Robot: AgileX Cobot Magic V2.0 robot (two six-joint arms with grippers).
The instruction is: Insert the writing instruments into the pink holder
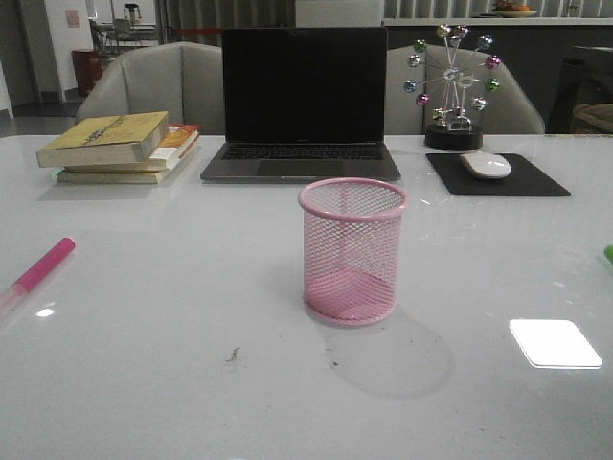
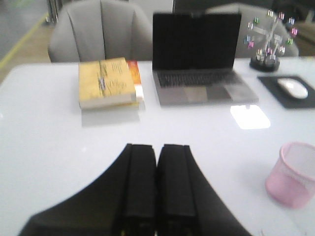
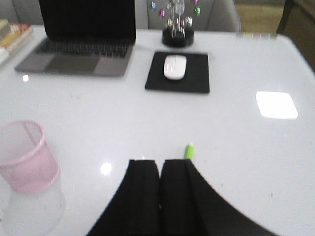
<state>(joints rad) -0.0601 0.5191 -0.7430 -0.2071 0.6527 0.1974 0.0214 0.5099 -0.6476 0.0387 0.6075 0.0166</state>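
I see the pink holder [image 1: 352,251] empty, magenta pen [image 1: 43,264] far left, green pen [image 3: 189,151] right; both end effectors [image 2: 156,189] [image 3: 160,194] pressed together, empty.

- My left tool [image 2: 156,189] sits at the bottom centre of its wrist frame, black fingers [image 2: 140,187] pressed together, nothing between them.
- My right tool [image 3: 160,196] fills the bottom centre of its frame, fingers [image 3: 142,196] likewise closed and empty.
- In the front frame I see neither arm.
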